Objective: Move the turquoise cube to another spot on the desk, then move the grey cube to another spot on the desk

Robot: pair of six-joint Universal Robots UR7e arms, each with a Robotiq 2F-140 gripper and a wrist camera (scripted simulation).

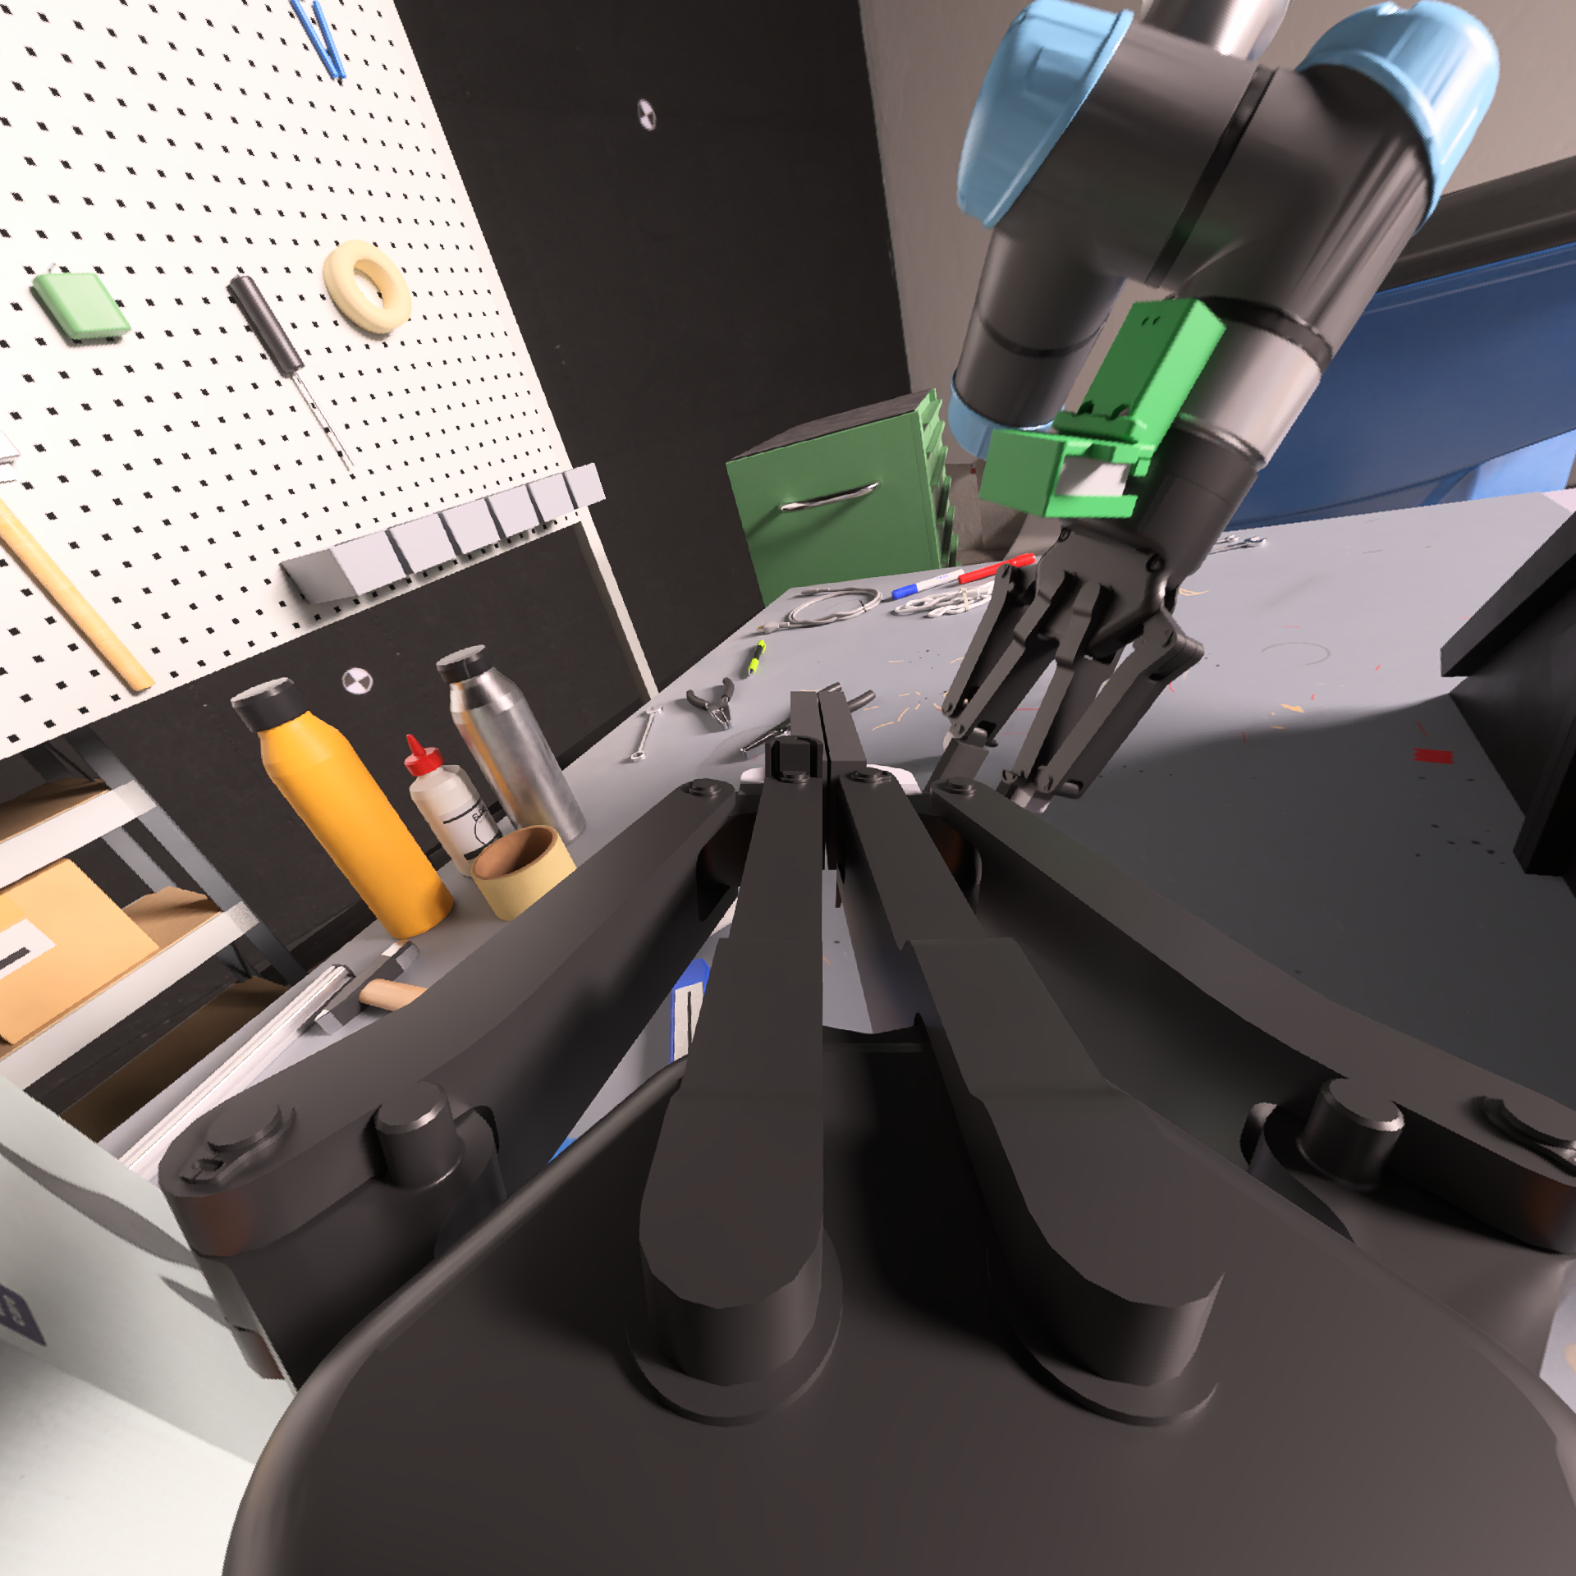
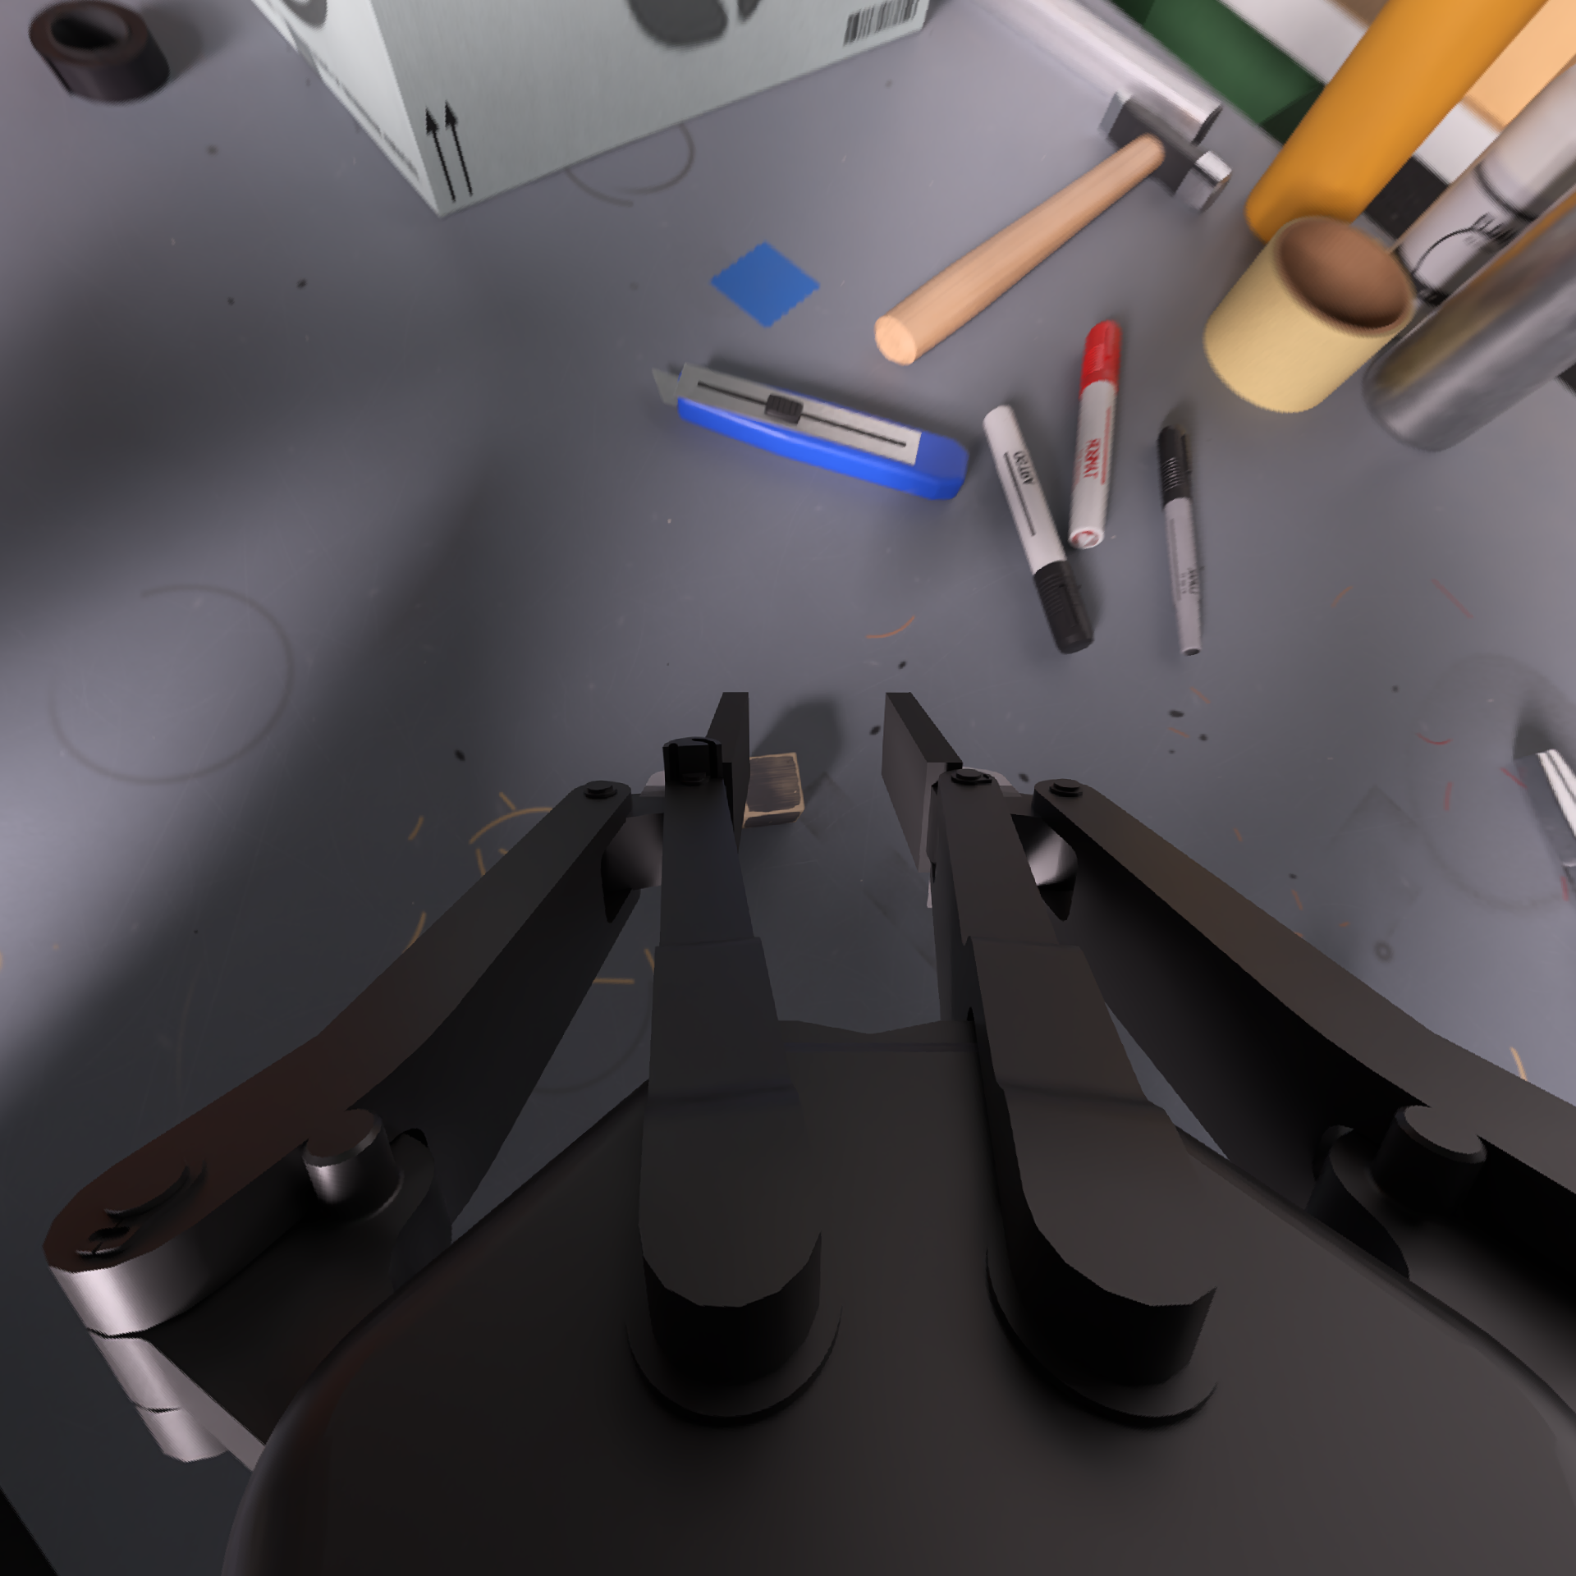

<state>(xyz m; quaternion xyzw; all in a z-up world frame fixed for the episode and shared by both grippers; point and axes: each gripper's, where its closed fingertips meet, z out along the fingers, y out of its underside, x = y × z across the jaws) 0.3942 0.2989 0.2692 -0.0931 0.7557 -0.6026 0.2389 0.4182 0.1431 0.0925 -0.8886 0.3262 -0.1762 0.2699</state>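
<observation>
Left end effector (image 1: 820,712): clenched, empty, above grey worktop (image 1: 1279,853).
Grey metallic cube (image 2: 774,790): touching right end effector's (image 2: 817,735) left finger, jaws released.
Clutter far: blue utility knife (image 2: 819,435), three markers (image 2: 1096,435).
Turquoise cube: unseen.

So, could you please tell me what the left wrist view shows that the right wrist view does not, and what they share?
Only the left wrist view shows the pegboard, the green cabinet, the pliers and the shut left end effector. Only the right wrist view shows a small grey cube inside the open right end effector, close against one side, and a black ring. Both show the grey desk, orange bottle, hammer and cardboard tube.
</observation>
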